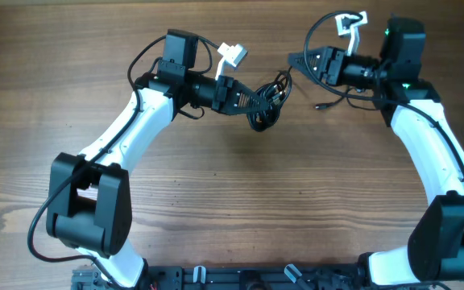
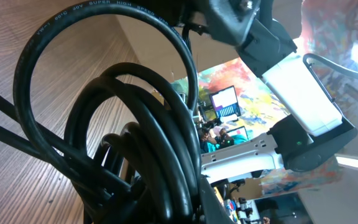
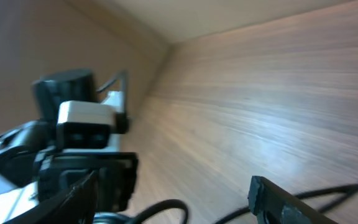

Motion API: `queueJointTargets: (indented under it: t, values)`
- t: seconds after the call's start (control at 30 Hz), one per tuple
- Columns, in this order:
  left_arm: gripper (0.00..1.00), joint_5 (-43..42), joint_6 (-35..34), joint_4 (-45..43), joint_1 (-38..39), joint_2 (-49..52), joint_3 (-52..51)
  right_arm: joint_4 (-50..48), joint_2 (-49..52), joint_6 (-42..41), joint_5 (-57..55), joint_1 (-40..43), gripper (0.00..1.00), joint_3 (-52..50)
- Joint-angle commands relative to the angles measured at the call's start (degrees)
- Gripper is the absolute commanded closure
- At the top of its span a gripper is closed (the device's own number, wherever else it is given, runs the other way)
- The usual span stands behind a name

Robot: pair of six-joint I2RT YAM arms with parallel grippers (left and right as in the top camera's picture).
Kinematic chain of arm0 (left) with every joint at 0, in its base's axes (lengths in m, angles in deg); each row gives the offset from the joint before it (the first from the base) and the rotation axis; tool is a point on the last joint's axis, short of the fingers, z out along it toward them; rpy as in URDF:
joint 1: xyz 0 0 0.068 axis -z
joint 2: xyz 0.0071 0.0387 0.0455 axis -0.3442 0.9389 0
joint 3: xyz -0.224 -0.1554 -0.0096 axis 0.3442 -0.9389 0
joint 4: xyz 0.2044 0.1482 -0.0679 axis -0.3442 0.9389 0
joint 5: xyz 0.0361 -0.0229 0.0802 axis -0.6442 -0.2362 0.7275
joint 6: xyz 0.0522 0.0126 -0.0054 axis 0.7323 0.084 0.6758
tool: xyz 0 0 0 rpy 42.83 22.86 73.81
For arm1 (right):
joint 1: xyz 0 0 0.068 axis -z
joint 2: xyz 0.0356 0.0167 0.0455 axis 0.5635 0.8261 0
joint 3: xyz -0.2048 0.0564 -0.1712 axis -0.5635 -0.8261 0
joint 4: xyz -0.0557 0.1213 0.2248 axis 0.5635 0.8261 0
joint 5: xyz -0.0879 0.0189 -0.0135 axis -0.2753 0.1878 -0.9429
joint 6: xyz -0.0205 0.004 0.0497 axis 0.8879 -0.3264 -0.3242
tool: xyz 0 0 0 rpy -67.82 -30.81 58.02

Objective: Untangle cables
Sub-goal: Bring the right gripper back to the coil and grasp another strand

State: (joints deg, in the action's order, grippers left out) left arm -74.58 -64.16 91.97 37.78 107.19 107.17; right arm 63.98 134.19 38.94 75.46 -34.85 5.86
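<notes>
Cables (image 1: 267, 103) are bunching in a knot in the air above the middle of the table. We are pinching them with our left gripper (image 1: 250, 97); our right gripper (image 1: 296, 62) is gaping open, empty.

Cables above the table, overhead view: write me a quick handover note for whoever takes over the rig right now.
Left claw: shut on the cables, a knotted coil above the middle of the table.
Right claw: open, holding nothing, just right of the coil.
One strand with a plug end hangs in the air below the right claw; I cannot tell whether it is free of the coil.
Done: coil gripped on one side.
Left: grasp a strand with the right claw and pull the loops apart.
</notes>
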Motion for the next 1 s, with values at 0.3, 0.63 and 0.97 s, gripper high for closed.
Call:
queueJointTargets:
  t: [0.3,0.63,0.97]
  values:
    - [0.96,-1.53,1.97,-0.31,-0.13,-0.96,0.31,10.6,-0.33,-1.03,4.7,-0.61,0.27,0.24]
    - [0.96,0.63,1.31,-0.09,-0.11,-0.96,0.31,7.52,-0.33,-4.17,8.04,-3.54,0.4,0.24]
    - [0.96,1.44,1.29,-0.09,-0.13,-0.96,0.31,5.9,-0.33,-7.08,0.81,-3.87,0.93,0.24]
